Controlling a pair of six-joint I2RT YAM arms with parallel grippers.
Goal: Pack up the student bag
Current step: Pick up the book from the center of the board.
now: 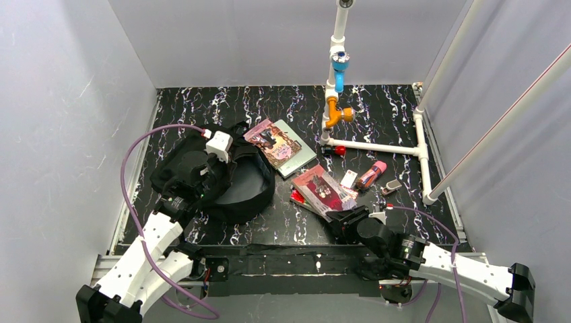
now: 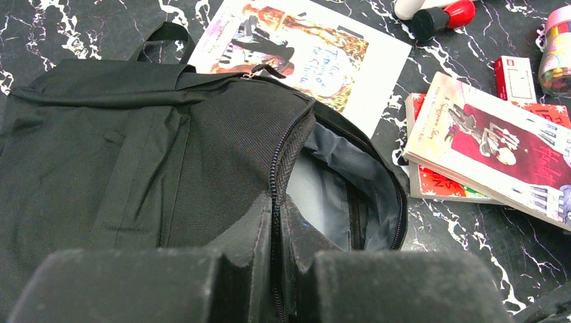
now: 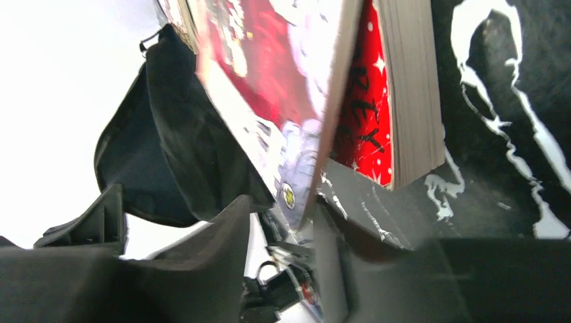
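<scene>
One open student bag [image 2: 135, 148], three books [image 2: 485, 145] beside it

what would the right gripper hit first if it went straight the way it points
The top book: its corner already sits between the right gripper's fingers, so contact looks near immediate.

Here's the large soft black fabric backpack [image 2: 135, 155], black all over outside, with pale grey lining [image 2: 323, 208] showing in its mouth. The black tabletop [image 1: 390, 111] is streaked with white and purple marbling. A thin paperback with a crimson cover [image 2: 498, 145] carries a cream figure; beneath it, a thick red book [image 3: 367, 128] with black lettering and white stars.
</scene>
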